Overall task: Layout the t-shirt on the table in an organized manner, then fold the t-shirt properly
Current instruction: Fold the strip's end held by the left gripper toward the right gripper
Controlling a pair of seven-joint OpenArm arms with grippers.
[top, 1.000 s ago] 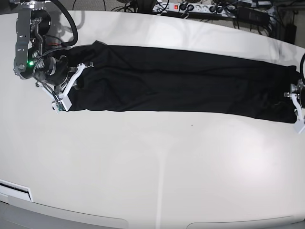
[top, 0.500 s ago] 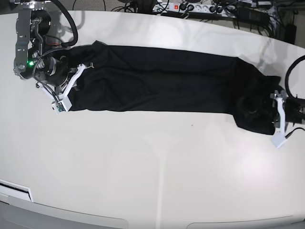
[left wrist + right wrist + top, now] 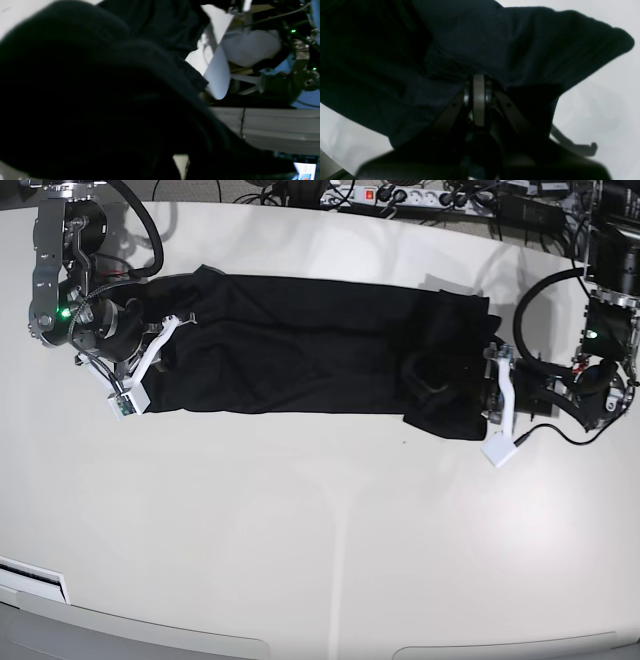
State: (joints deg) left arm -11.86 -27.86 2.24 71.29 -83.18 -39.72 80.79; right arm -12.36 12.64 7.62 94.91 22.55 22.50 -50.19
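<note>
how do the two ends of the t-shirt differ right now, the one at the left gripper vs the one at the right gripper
The t-shirt end at the left gripper is lifted and doubled back over the body, bunched into a thick fold; the end at the right gripper lies stretched out low on the table. The left gripper's end sits well inward from the table's edge; the right gripper's end is near the edge. Both ends are pinched by shut grippers.

A large glossy white tabletop with a curved edge [image 3: 330, 540] is carrying a plain black soft fabric short-sleeved shirt [image 3: 300, 340], which is lying as a long band across its far half, left to right. The shirt's right end is bunching up off the surface. The near half is showing only bare white.
</note>
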